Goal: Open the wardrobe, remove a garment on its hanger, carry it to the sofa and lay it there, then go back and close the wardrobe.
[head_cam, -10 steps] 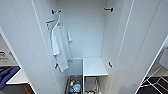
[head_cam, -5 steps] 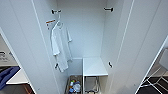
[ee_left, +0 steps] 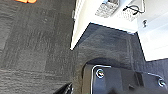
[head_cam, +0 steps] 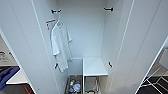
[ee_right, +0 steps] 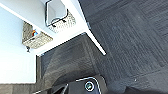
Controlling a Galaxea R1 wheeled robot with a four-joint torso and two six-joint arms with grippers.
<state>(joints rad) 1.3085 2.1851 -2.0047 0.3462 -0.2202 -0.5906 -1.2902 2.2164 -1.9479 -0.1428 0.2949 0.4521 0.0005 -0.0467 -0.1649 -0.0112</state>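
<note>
The wardrobe (head_cam: 85, 37) stands right in front of me in the head view with both white doors (head_cam: 22, 50) swung wide open. Inside, a white shirt (head_cam: 60, 46) hangs on the left from a hook, and a short orange-brown bar (head_cam: 50, 21) sticks out beside it. A small orange patch (ee_left: 25, 1) touches the edge of the left wrist view; I cannot tell what it is. The wrist views look down at dark carpet (ee_left: 32, 50) and at the wardrobe's foot (ee_right: 95, 42). A blue shape (head_cam: 7, 75) lies low at the left of the head view.
A white shelf block (head_cam: 93, 66) fills the lower right of the wardrobe. Woven baskets (ee_right: 37, 40) sit at the bottom, one holding small coloured items (head_cam: 74, 86). Dark hooks (head_cam: 108, 9) are on the inner walls. A black frame (head_cam: 155, 85) stands at the right.
</note>
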